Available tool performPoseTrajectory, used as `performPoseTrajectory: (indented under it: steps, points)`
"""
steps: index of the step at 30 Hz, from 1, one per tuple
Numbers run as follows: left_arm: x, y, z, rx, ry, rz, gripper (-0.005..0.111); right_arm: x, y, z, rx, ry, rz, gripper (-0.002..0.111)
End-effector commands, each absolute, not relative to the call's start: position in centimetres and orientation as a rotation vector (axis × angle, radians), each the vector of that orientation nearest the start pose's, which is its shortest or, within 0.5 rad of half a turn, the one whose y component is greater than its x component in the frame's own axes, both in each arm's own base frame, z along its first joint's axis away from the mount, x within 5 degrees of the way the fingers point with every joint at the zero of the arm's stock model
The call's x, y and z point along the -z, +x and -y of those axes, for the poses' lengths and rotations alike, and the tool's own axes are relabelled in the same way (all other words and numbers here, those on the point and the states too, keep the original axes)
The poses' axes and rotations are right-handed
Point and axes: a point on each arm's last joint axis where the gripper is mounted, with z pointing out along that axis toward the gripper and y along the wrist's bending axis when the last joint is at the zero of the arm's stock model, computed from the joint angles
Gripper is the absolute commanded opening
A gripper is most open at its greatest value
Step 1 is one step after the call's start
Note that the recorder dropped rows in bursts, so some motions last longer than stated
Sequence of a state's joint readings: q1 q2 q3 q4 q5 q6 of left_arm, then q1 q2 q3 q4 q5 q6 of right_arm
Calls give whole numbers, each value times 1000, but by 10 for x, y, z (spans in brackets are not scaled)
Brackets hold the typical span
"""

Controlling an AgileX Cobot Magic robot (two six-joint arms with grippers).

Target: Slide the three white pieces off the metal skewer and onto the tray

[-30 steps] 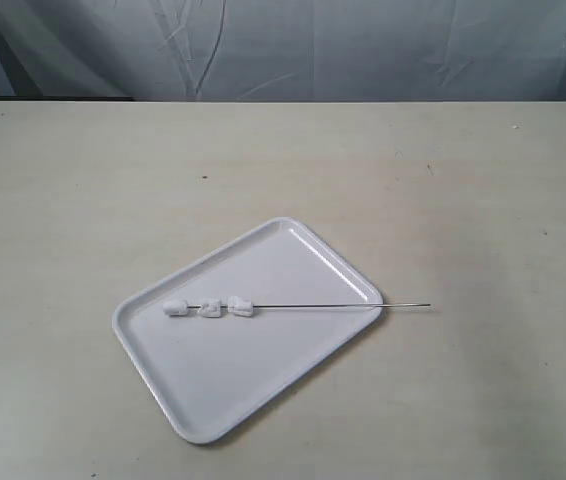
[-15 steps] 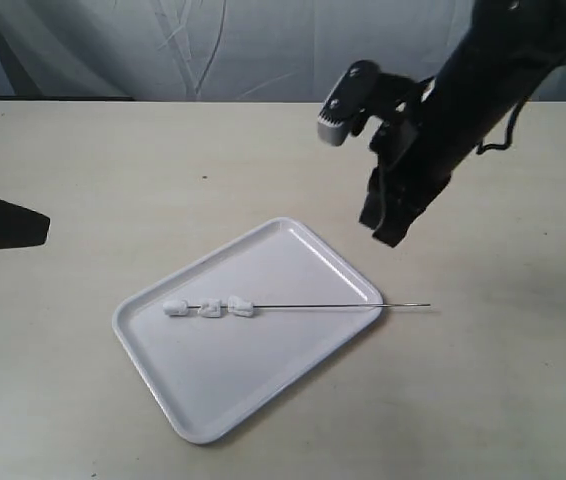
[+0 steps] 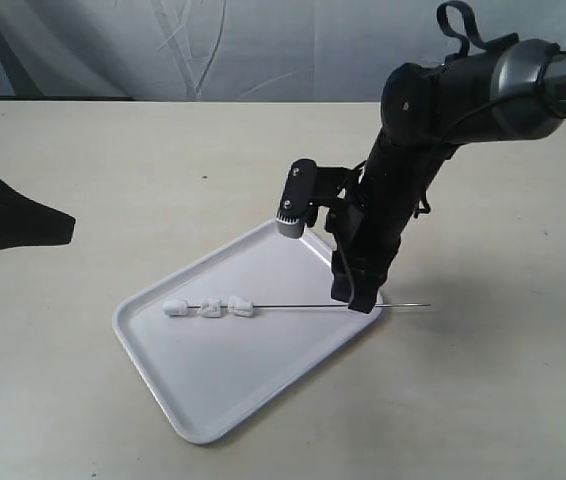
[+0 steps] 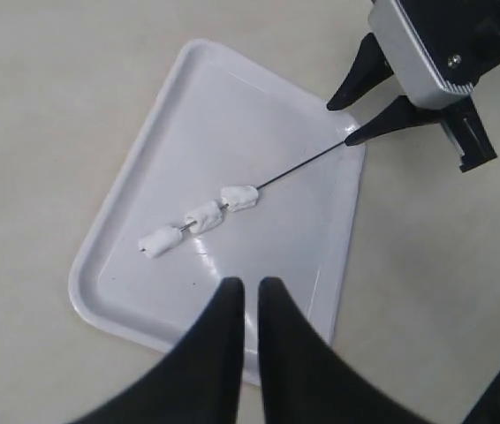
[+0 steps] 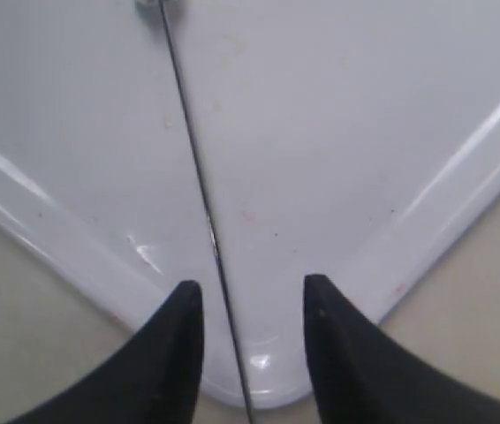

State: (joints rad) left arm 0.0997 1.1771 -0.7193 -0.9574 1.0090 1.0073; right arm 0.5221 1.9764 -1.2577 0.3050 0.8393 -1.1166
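The white tray (image 3: pixel 153 372) lies at an angle on the table. The metal skewer (image 3: pixel 313 306) rests across it, its tip (image 3: pixel 425 305) poking past the right corner. The three white pieces (image 3: pixel 209 309) are threaded in a row at its left end. My right gripper (image 3: pixel 360 300) stands open over the tray's right corner; in the right wrist view its fingertips (image 5: pixel 186 305) straddle the skewer (image 5: pixel 193 150) without touching it. My left gripper (image 4: pixel 249 296) hovers well above the bare table left of the tray, jaws barely apart and empty, short of the pieces (image 4: pixel 203 217).
The left arm (image 3: pixel 8 225) shows at the left edge of the exterior view, well above the beige table (image 3: pixel 483 400). A pale cloth backdrop (image 3: pixel 263 50) hangs behind the table's far edge.
The right arm has swung down from the upper right to the skewer's bare end and its jaws have opened. The left arm has come in at the left edge. Skewer and pieces have not moved.
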Motion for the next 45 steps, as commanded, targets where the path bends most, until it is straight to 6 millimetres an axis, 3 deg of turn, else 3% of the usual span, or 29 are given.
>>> performPoseTrajectory:
  steps: [1,5,10,12,17,20,24,29,32,37,41,45]
  points:
    - [-266,210,45,865,534,-2358,17,-136,316,-205,-281,-2027,-2181,40]
    - [-262,212,45,875,526,-2374,24,-124,318,-205,-282,-2041,-2189,40]
    - [-262,214,44,854,508,-2367,25,-106,317,-207,-296,-2070,-2217,40]
    - [-262,215,44,847,504,-2366,25,-100,316,-208,-299,-2085,-2225,34]
    - [-261,215,43,833,501,-2366,25,-83,309,-202,-280,-2242,-2248,3]
    - [-262,216,43,839,486,-2367,25,-81,307,-202,-292,-2219,-2312,-1]
    - [-265,219,45,891,391,-2343,25,-97,303,-203,-348,-2177,-2345,-1]
    - [-266,214,52,1079,291,-2292,25,-136,295,-200,-361,-2102,-2411,-1]
    - [-254,206,55,1144,264,-2322,25,-165,289,-197,-353,-2042,-2432,-1]
    - [-232,193,57,1209,202,-2324,25,-198,282,-193,-341,-1970,-2423,-1]
    - [-220,183,61,1315,97,-2232,25,-211,274,-189,-352,-1933,-2475,-1]
    - [-210,175,62,1407,-88,-2117,25,-208,263,-181,-347,-1852,-2572,-1]
